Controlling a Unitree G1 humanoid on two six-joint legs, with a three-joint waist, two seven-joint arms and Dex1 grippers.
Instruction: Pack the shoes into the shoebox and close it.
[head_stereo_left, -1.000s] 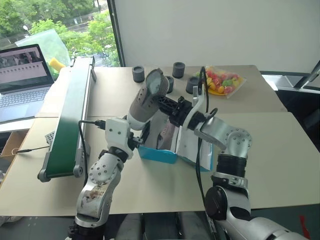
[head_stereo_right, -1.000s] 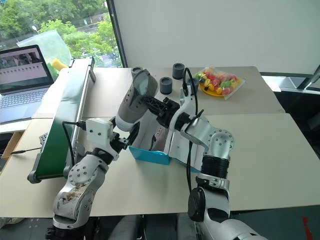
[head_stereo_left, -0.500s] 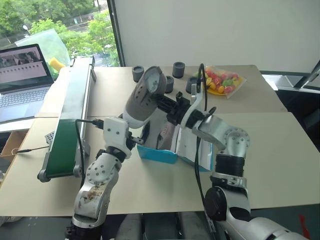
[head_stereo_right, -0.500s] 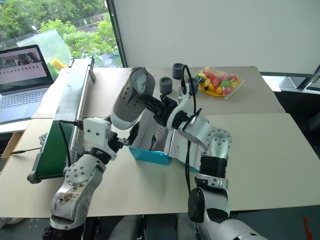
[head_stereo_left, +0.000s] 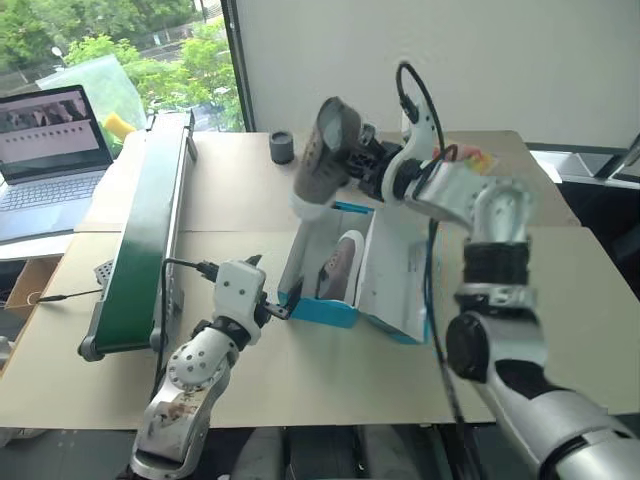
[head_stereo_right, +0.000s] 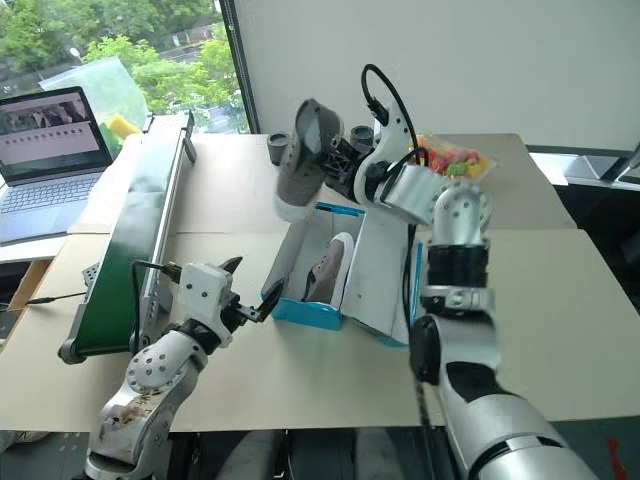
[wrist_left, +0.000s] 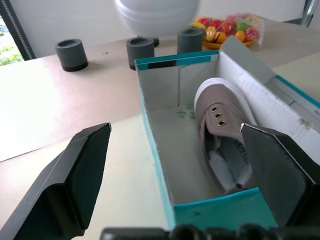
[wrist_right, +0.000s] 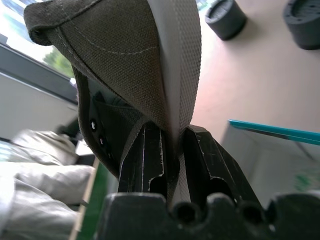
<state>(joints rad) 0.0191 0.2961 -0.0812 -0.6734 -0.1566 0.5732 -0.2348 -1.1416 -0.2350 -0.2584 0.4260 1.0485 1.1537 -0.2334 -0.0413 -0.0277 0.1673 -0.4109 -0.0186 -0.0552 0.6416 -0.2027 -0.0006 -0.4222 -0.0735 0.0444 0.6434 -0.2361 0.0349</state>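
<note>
The right end effector (wrist_right: 172, 165) is pinched tight on the edge of one shoe (head_stereo_right: 300, 160). It holds that shoe up in the air, above the far end of the shoebox (head_stereo_right: 300, 313). The shoe hangs with its toe down and its open top turned to the side. It is not in the shoebox yet.

The left end effector (head_stereo_right: 250, 290) has its two black fingers (wrist_left: 70, 175) spread wide, and it holds nothing. It sits low, just beside the near end of the shoebox, pointing at it.

The shoebox is open. The other shoe (wrist_left: 225, 135) is already inside, lying on its side against the shoebox's right wall. The left half of the shoebox floor is bare and white, so there looks to be room for the second shoe. The lid (head_stereo_right: 378, 275) is still flipped out to the shoebox's right and rests on the surface (head_stereo_right: 560, 330).

So I think the job is about half done. One shoe is packed. The shoe in the air still has to go down next to it. After that, the lid has to be folded over the top to shut the shoebox.

Behind the shoebox stand some small dark cylinders (wrist_left: 71, 53) and a plate of bright fruit (wrist_left: 227, 29).
</note>
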